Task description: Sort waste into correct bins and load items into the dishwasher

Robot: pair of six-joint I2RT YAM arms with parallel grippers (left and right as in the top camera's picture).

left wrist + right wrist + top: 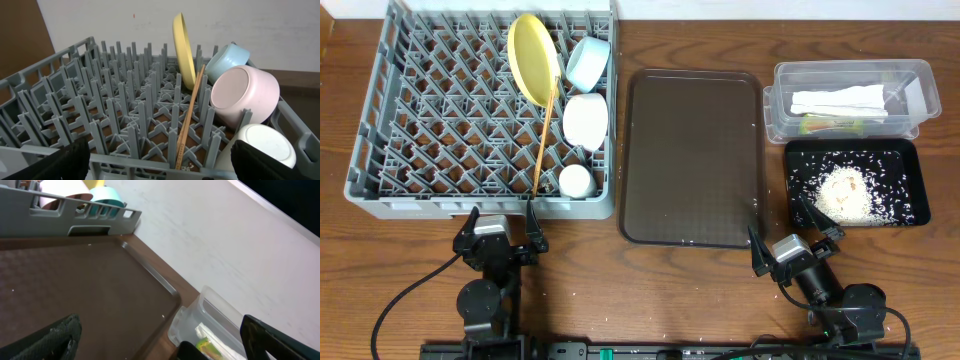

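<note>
Round yellow plate (533, 58) stands in the grey plastic dish rack (380, 130), white rice scraps (845, 192) in the shallow black tray (912, 152): left gripper (502, 225) and right gripper (792, 242), jaws spread empty, likely need only park clear.

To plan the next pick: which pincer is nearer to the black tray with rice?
Right. The right pincer is just beside the near left corner of the black tray; the left pincer is far off, in front of the grey rack.

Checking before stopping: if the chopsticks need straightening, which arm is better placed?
Left, probably. The left gripper, jaws open, sits at the front of the dish rack, near the chopsticks; the right gripper is beyond the brown tray.
</note>
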